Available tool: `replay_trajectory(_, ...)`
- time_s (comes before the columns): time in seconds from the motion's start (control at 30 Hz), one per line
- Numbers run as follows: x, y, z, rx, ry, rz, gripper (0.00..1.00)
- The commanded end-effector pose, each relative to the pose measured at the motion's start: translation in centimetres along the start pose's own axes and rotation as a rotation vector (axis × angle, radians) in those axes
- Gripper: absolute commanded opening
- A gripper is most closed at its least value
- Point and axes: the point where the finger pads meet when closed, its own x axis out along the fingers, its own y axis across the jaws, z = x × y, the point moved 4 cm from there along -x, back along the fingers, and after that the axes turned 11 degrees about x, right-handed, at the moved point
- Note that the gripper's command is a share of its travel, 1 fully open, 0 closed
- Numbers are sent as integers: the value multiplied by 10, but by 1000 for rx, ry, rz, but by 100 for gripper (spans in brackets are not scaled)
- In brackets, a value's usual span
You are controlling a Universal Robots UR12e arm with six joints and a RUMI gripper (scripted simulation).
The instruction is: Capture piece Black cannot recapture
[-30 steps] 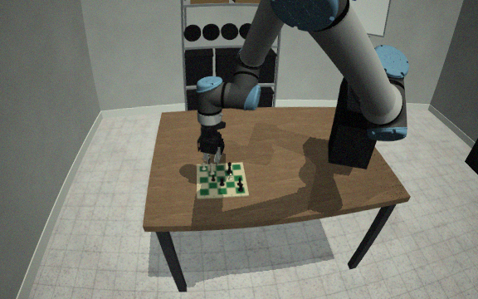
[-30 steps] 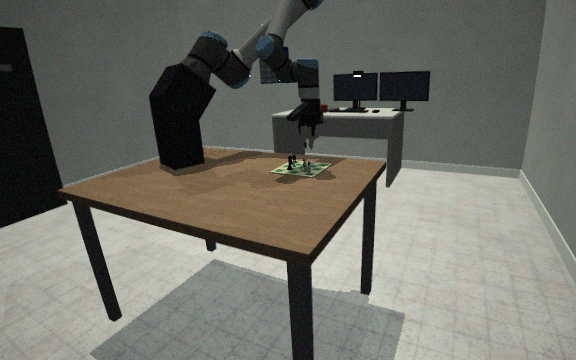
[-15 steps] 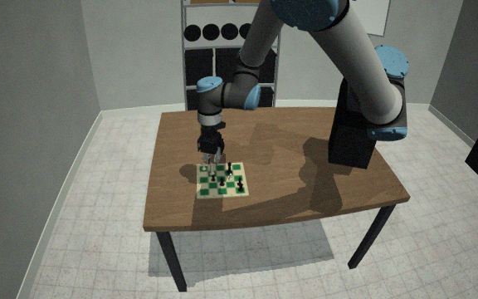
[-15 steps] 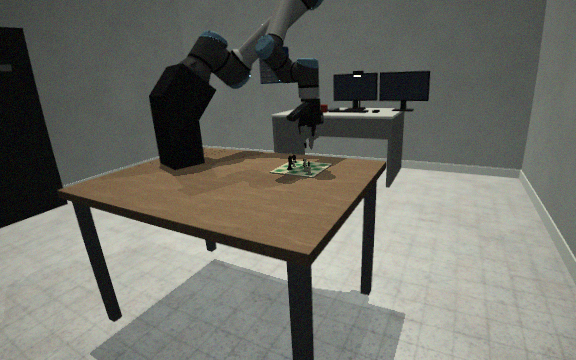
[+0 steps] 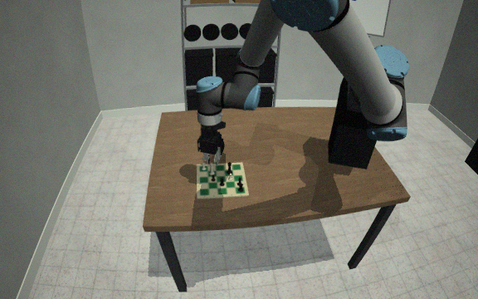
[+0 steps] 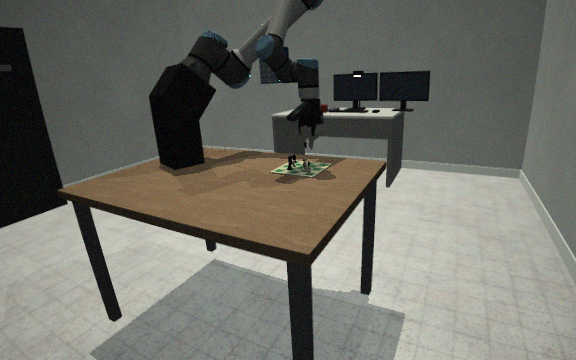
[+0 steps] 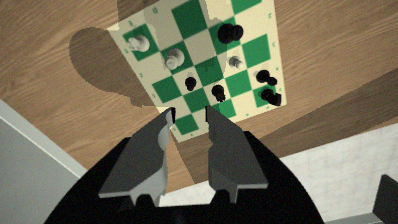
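Starting at the left of your wrist view, you have the brown wood-grained table (image 5: 280, 158) (image 6: 218, 200) (image 7: 30, 90), its smooth top streaked and shadowed. On it lies the thin, flat chessboard (image 5: 231, 192) (image 6: 280, 171) (image 7: 202, 46), checked in green and cream, with small characters along its edge too blurred to read.

Leftmost on the board you see a pale, knobbly white piece (image 5: 204, 168) (image 7: 138, 43) on a green corner square. Next comes a rounder white piece (image 7: 174, 59) on the green square diagonal to it. Then you find a slim black piece (image 5: 213, 178) (image 7: 190, 83) with a rounded top, on a cream square, and a black piece (image 5: 221, 182) (image 7: 218, 93) on another cream one. A tall, stout black piece (image 5: 229, 168) (image 7: 230, 33) stands on green, with a small white piece (image 5: 230, 177) (image 7: 236, 62) near it on cream. At the right, two dark pieces (image 7: 271, 96) stand close beside each other.

Your gripper (image 5: 212, 161) (image 6: 308, 148) (image 7: 190, 108) points down over the board, its angular grey fingers drawn fairly near each other with a gap between the tips; nothing is grasped. No piece is standing off the board, so the capture is undone.
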Motion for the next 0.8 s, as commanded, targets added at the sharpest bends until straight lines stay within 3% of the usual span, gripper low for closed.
replay_trajectory(0.0,1,-3,1,-2,-1,-2,20)
replay_trajectory(0.77,23,-3,2,-3,-1,-1,20)
